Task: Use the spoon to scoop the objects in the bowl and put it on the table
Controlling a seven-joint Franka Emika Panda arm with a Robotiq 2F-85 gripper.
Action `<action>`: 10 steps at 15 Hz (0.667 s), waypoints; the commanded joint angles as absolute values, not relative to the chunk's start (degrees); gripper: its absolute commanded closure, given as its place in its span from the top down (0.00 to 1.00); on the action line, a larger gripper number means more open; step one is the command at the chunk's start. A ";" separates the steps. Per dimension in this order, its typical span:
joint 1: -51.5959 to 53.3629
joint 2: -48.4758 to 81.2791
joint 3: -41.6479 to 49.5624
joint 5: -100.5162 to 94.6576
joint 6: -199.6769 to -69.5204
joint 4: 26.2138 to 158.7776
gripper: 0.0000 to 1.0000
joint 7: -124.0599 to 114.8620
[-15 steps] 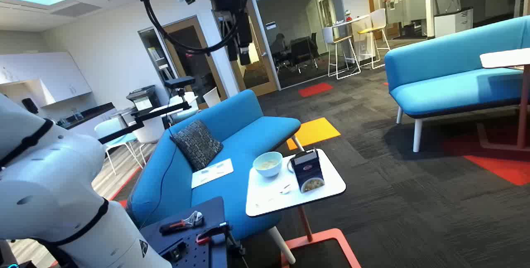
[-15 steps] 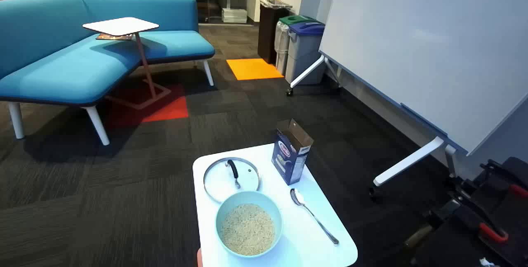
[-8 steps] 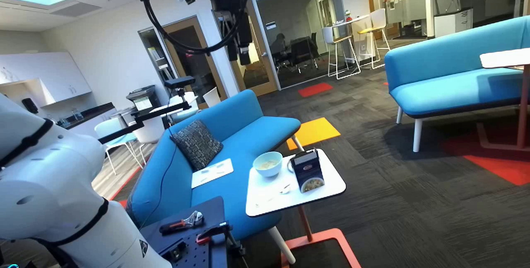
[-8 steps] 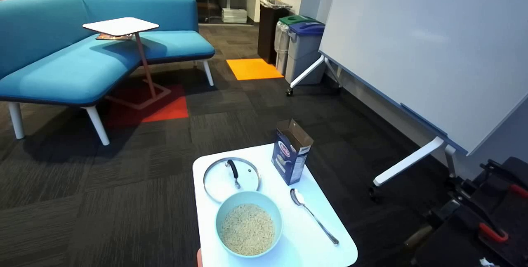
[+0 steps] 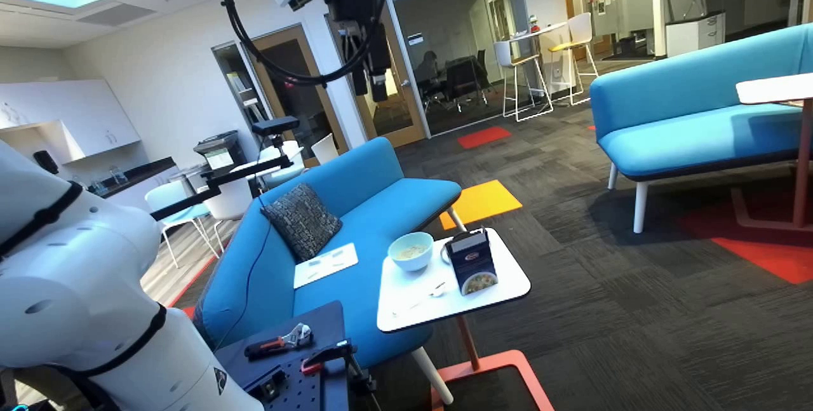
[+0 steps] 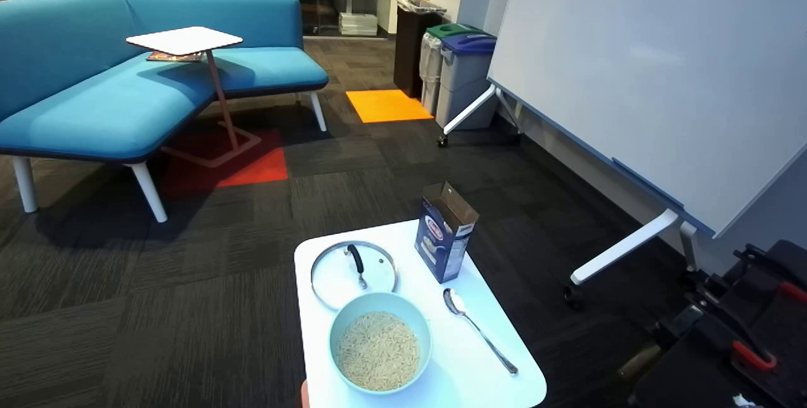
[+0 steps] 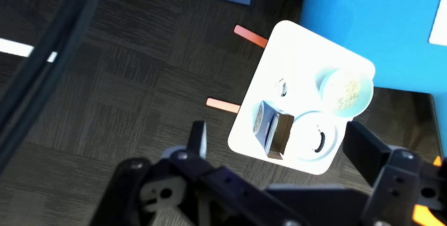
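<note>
The white side table (image 6: 463, 367) stands on an orange-red frame. On it is a pale blue-green bowl (image 6: 378, 302) holding rice-like grains (image 6: 379, 352). A metal spoon (image 6: 484, 336) lies flat on the table beside the bowl, its bowl end towards the box. In the wrist view the bowl (image 7: 365, 96) is at the right of the table, and only the spoon's head (image 7: 282, 87) shows clearly; its handle is washed out. My gripper (image 7: 276, 127) is open and empty, pointing down. In an exterior view the gripper (image 5: 370, 89) hangs high, well above the table.
A dark blue open-topped box (image 6: 443, 244) stands upright near the spoon's head. A glass lid (image 6: 334, 288) with a black handle (image 6: 356, 258) lies against the bowl's far side. A blue sofa (image 5: 362, 271) adjoins the table. A dark bench (image 5: 324, 322) carries a wrench (image 5: 279, 342) and a clamp.
In an exterior view my gripper has shifted slightly to the right and down. The bowl, spoon, box and lid have not moved.
</note>
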State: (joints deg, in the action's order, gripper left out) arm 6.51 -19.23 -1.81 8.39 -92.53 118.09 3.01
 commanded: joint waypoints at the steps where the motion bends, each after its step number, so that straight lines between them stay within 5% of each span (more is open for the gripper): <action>1: 7.61 -14.25 -6.23 9.26 -100.14 118.77 1.00 -0.27; 6: 10.27 -5.91 -11.98 7.94 -113.75 120.87 1.00 -6.06; 10: 11.21 -3.77 -12.23 8.26 -112.73 120.80 1.00 -5.89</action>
State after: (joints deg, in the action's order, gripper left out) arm 10.99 -3.78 -12.44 8.30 -112.89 120.94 -5.84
